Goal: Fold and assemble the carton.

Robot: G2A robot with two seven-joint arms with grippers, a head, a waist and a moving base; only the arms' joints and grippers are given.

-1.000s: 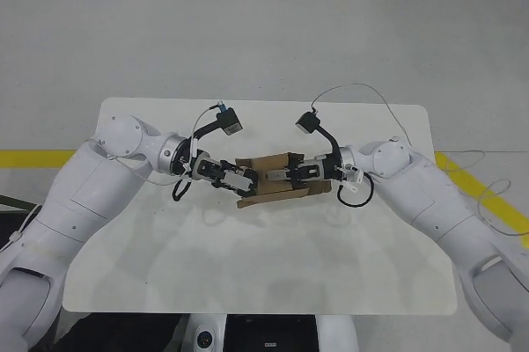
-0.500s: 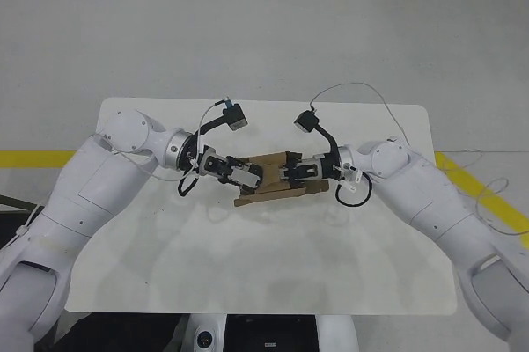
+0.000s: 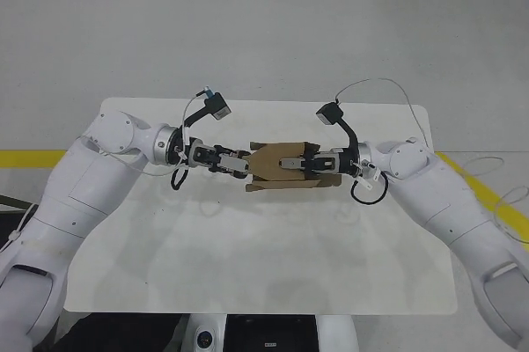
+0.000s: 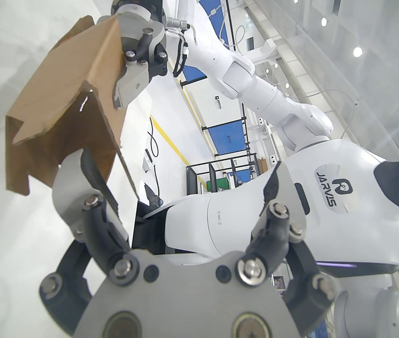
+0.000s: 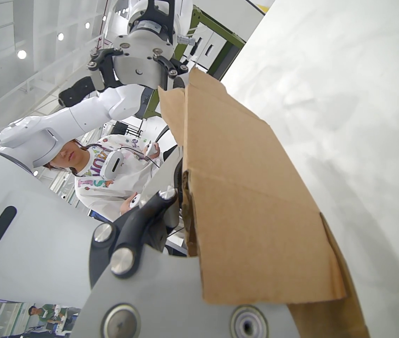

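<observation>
The brown cardboard carton [image 3: 280,165] is partly folded and held above the white table [image 3: 246,264] between my two arms. My right gripper [image 3: 292,164] is shut on one of its panels; the left wrist view shows this gripper [image 4: 129,72] clamped on the carton [image 4: 62,107]. In the right wrist view the carton [image 5: 248,191] covers one side of the right gripper [image 5: 181,181]. My left gripper [image 4: 174,174] is open at the carton's other end, one finger [image 4: 79,174] beside a lower flap. The top view shows the left gripper [image 3: 240,165] just left of the carton.
A wide bare stretch of table lies in front of the carton. The table's far edge [image 3: 264,101] runs close behind both wrists. A yellow floor line [image 3: 18,158] passes on both sides.
The carton has shifted right and toward the far edge with my right gripper, and now lies level. My left gripper drew back a little to the left and toward the far edge, and stands at the carton's left end.
</observation>
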